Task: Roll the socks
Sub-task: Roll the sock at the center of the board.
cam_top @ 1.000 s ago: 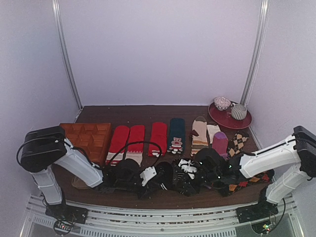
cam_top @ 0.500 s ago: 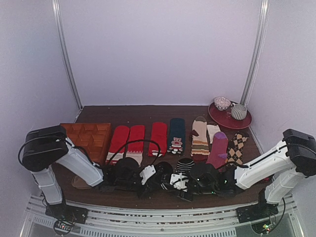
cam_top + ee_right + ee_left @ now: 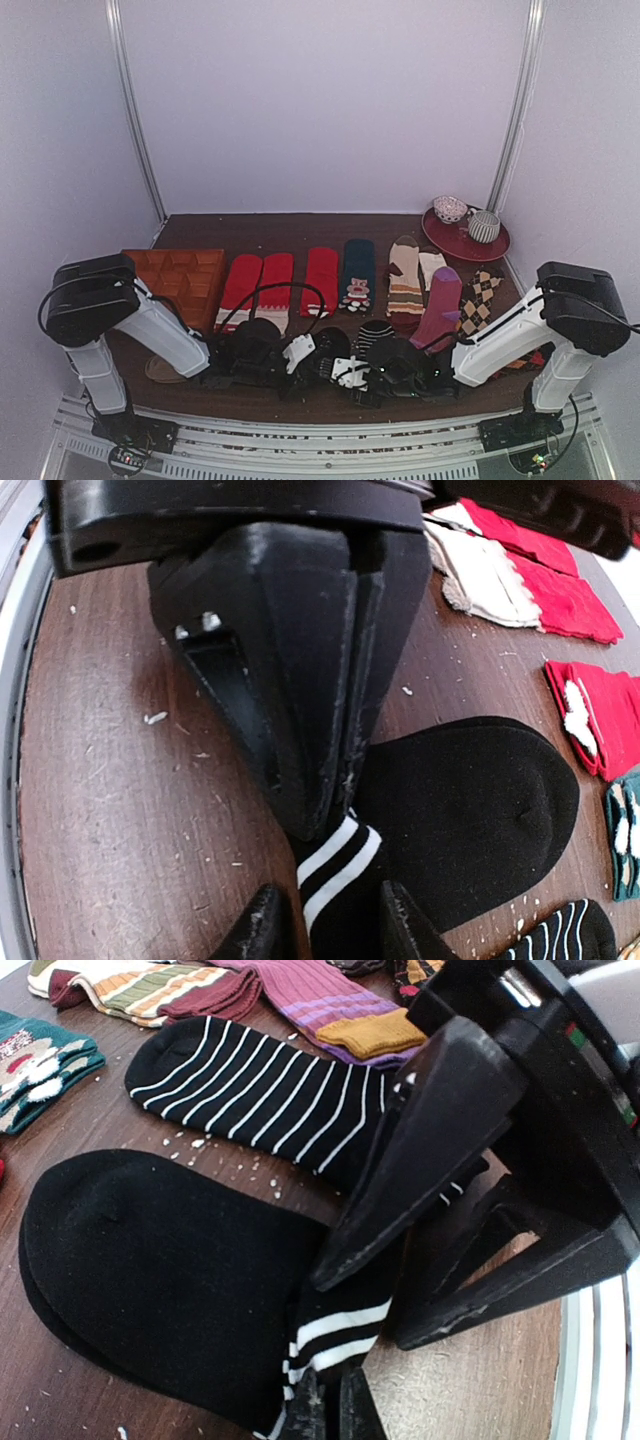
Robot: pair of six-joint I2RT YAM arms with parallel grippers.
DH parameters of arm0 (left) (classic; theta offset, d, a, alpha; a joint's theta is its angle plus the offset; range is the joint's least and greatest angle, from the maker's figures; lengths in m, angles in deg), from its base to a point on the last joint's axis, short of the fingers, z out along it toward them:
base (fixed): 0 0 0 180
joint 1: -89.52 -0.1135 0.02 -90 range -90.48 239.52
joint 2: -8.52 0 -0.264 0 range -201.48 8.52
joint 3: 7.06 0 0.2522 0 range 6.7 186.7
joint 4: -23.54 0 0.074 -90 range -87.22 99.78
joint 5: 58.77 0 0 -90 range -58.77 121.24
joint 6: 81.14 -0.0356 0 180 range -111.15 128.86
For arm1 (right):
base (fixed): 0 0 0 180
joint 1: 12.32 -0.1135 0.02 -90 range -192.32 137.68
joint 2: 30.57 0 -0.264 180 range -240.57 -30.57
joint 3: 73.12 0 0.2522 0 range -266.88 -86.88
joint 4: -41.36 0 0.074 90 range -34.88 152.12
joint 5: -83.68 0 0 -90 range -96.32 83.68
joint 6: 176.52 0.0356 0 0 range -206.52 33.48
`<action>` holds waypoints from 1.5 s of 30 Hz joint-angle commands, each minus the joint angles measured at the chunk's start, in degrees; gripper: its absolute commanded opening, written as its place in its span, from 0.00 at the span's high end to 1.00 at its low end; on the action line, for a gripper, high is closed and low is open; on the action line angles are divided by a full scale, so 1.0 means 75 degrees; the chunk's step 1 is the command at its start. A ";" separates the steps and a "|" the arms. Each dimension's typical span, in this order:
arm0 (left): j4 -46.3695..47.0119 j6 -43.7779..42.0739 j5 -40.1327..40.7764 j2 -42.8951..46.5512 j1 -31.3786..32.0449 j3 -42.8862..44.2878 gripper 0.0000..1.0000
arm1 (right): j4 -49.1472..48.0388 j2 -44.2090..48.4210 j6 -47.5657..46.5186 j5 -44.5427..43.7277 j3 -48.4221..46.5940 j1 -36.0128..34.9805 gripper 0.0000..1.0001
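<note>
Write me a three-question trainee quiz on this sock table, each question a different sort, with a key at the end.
1. True or false: the left pincer is shut on the white-banded cuff of the black sock.
2. In the left wrist view, what lies just beyond that sock? A) a thin-striped sock B) a glove C) a towel
3. Fill in: the two cups at the far right stand on a dark ____ plate.

Key: 1 true; 2 A; 3 red.
</note>
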 commanded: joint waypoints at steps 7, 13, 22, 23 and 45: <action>-0.1747 -0.0089 0.0038 -0.0466 0.0035 -0.0398 0.97 | 0.1168 -0.0409 0.0891 0.0046 -0.0444 0.0177 0.91; -0.1426 -0.0441 0.1077 0.0739 0.0035 -0.0727 0.71 | 0.2019 -0.0348 0.2132 0.1169 -0.0543 0.0496 0.95; -0.0605 -0.2045 0.1588 0.3271 0.0252 -0.1355 0.64 | 0.3482 -0.0984 0.3440 0.3762 -0.1217 0.1226 0.94; -0.0547 -0.2199 0.1506 0.3342 0.0267 -0.1359 0.63 | 0.3605 -0.1024 0.3567 0.3950 -0.1254 0.1304 0.94; 0.0704 -0.3492 0.0332 0.0685 0.0269 -0.0249 0.61 | 0.4398 -0.1449 0.3881 0.5522 -0.1305 0.1957 0.92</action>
